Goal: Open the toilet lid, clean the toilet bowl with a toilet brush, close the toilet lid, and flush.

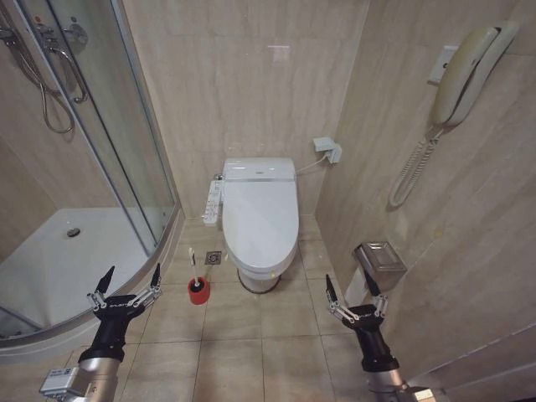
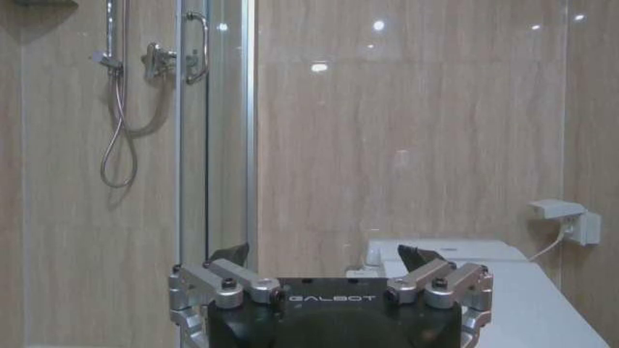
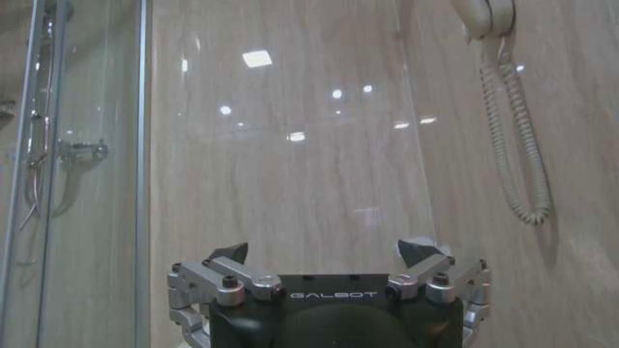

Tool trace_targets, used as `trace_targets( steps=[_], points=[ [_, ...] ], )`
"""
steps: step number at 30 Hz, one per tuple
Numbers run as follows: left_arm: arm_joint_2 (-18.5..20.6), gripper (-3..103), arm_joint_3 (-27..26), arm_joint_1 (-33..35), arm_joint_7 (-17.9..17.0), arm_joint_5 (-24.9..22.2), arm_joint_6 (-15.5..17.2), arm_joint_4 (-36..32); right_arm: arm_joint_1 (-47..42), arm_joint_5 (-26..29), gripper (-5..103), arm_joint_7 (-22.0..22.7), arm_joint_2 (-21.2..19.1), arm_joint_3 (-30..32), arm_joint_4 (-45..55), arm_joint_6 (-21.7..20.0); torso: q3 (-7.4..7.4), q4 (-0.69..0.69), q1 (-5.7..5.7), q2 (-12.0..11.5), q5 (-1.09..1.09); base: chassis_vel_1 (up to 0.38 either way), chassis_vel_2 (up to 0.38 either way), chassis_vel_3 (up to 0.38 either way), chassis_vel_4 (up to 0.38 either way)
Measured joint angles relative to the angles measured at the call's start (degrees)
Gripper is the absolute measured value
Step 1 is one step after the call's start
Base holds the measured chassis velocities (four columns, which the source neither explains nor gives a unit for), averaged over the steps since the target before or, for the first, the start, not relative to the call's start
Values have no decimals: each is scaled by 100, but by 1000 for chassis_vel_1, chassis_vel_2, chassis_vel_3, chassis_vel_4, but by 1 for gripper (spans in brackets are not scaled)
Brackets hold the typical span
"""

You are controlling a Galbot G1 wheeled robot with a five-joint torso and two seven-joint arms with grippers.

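The toilet lid (image 1: 260, 216) lies closed over the toilet bowl (image 1: 261, 275) against the back wall. The toilet brush (image 1: 192, 263) stands upright in its red holder cup (image 1: 198, 291) on the floor, left of the bowl. My left gripper (image 1: 131, 279) hangs open low at the left, in front of the brush and apart from it. My right gripper (image 1: 354, 286) hangs open low at the right, near the side wall. In the left wrist view the left gripper (image 2: 329, 255) is open and the lid (image 2: 512, 290) shows beyond it. The right gripper (image 3: 329, 250) is open, facing the wall.
A glass shower enclosure (image 1: 100, 126) with a raised white tray (image 1: 59, 260) fills the left. A button panel (image 1: 212, 202) sits beside the seat. A wall phone (image 1: 456, 79), a socket box (image 1: 328, 150) and a metal paper holder (image 1: 378, 261) are on the right wall.
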Motion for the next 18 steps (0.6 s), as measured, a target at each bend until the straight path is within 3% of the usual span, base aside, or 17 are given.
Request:
trace_targets(
  steps=[12, 18],
  points=[
    [0, 100, 0, 0, 0, 0, 0, 1, 188, 200, 100, 54, -75, 21, -291, -42, 0, 0, -1, 0, -1, 0, 0, 0, 0],
    [0, 100, 0, 1, 0, 0, 0, 1, 296, 233, 100, 99, -94, 39, -459, -25, 0, 0, -2, 0, -1, -122, 101, 112, -103]
  ],
)
